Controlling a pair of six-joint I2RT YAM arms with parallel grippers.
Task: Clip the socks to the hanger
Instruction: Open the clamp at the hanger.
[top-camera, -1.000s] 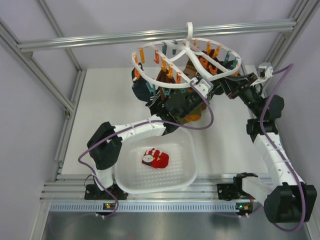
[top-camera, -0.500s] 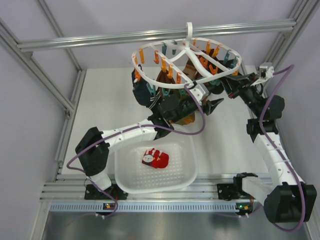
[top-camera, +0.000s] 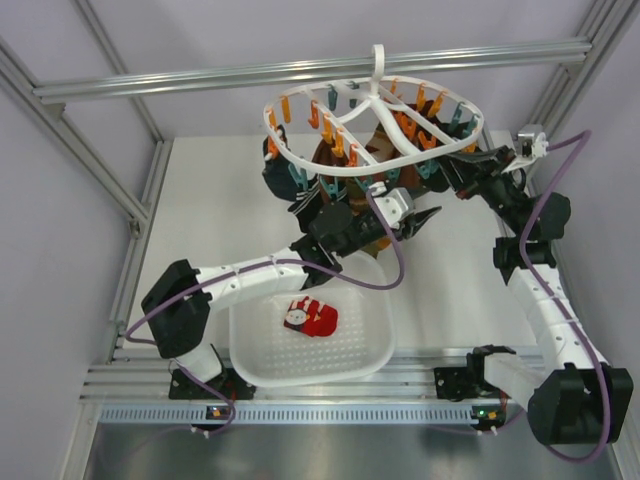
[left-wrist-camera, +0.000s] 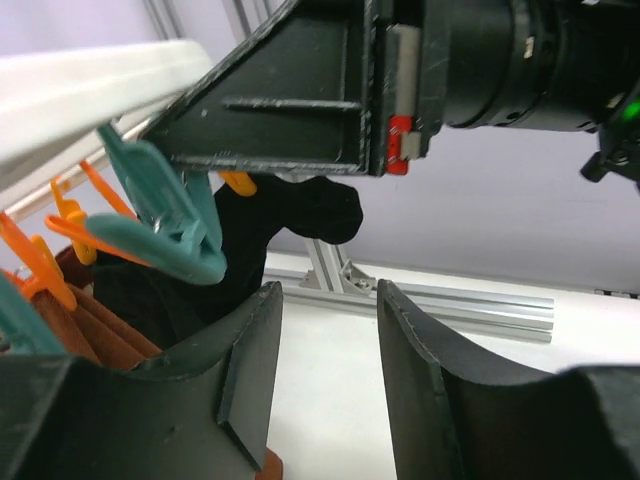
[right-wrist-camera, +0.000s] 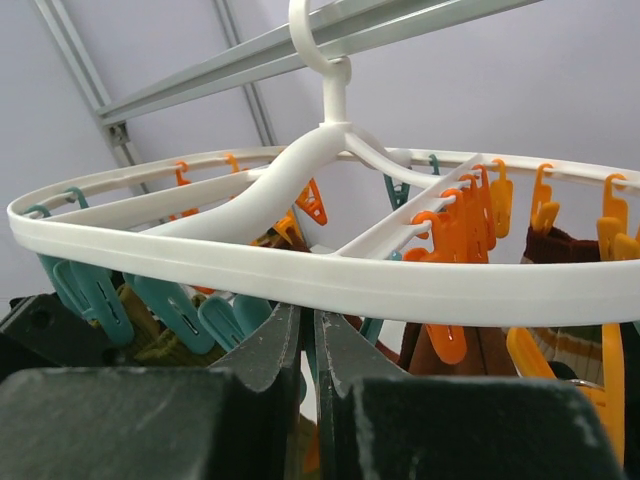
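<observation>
The red socks (top-camera: 316, 319) lie bunched in the white basket, away from both grippers. The white ring hanger (top-camera: 375, 92) hangs from the top rail with orange and teal clips; dark and brown socks dangle under it. My left gripper (top-camera: 424, 215) sits just below the hanger's near rim. In the left wrist view it (left-wrist-camera: 328, 296) is open and empty, beside a teal clip (left-wrist-camera: 168, 212) and a black sock (left-wrist-camera: 296, 222). My right gripper (top-camera: 449, 177) is at the rim's right side. In the right wrist view it (right-wrist-camera: 308, 320) is shut right under the ring (right-wrist-camera: 300, 276), pinching a thin teal clip.
A white perforated basket (top-camera: 362, 356) stands at the near edge between the arm bases. Aluminium frame posts (top-camera: 110, 170) and a top rail (top-camera: 200, 82) enclose the table. The right gripper's black body (left-wrist-camera: 330, 90) hangs close above the left fingers.
My left gripper has backed out from under the hanger toward the near side and opened. The right gripper has closed under the rim. The red socks have not moved.
</observation>
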